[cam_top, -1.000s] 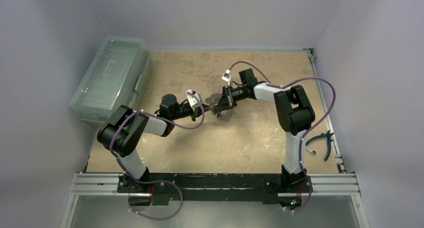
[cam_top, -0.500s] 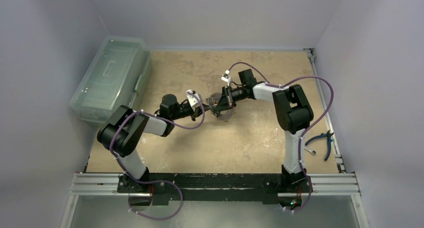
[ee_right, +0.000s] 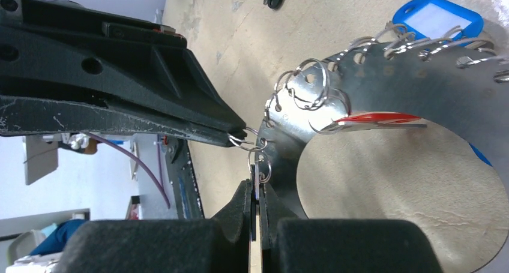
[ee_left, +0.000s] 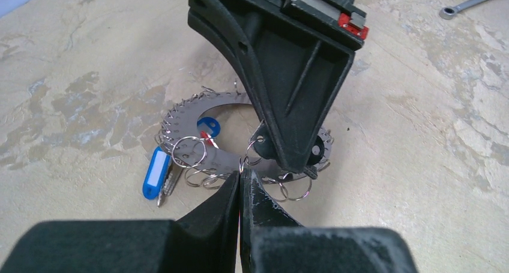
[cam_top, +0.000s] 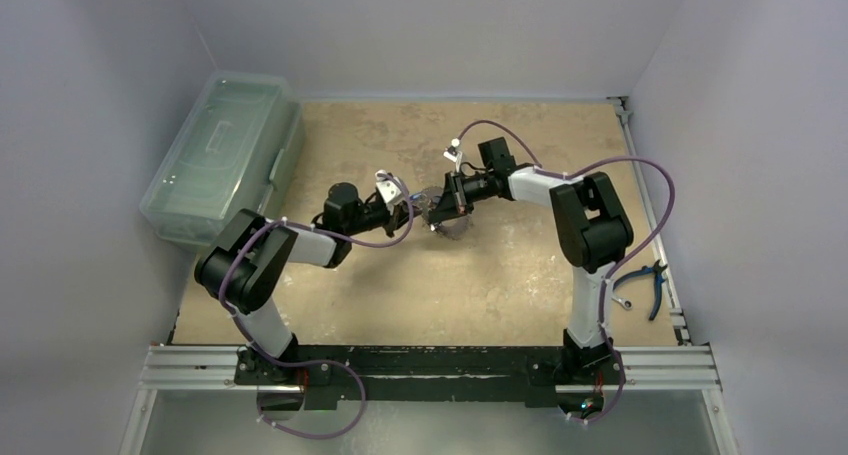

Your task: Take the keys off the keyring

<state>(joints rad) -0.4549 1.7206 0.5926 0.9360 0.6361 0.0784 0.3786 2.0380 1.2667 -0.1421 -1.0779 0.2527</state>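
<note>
Where the keyring [ee_left: 180, 114] is at the middle of the counter [cam_top: 500, 265], fringed with small split rings [ee_left: 187, 151] and a blue tag [ee_left: 155, 174], your left hand [ee_left: 240, 177] is pinched together on one of those rings, and your right hand [ee_right: 257, 192], facing it, is clamped on a neighbouring one.

Two robot arms, the left arm [cam_top: 262, 263] and the right arm [cam_top: 590, 223], stand at one sandy table [cam_top: 500, 275]. One clear lidded plastic box [cam_top: 225, 155]. One flat metal keyring [ee_left: 195, 108], fringed with small wire rings [ee_left: 189, 152] too crowded to count. Three coloured plastic pieces: one blue oblong tag [ee_left: 155, 172], one blue round piece [ee_left: 209, 127], one red piece [ee_left: 207, 138]. One pair of pliers [cam_top: 645, 280]. One spanner [cam_top: 622, 302].
</note>
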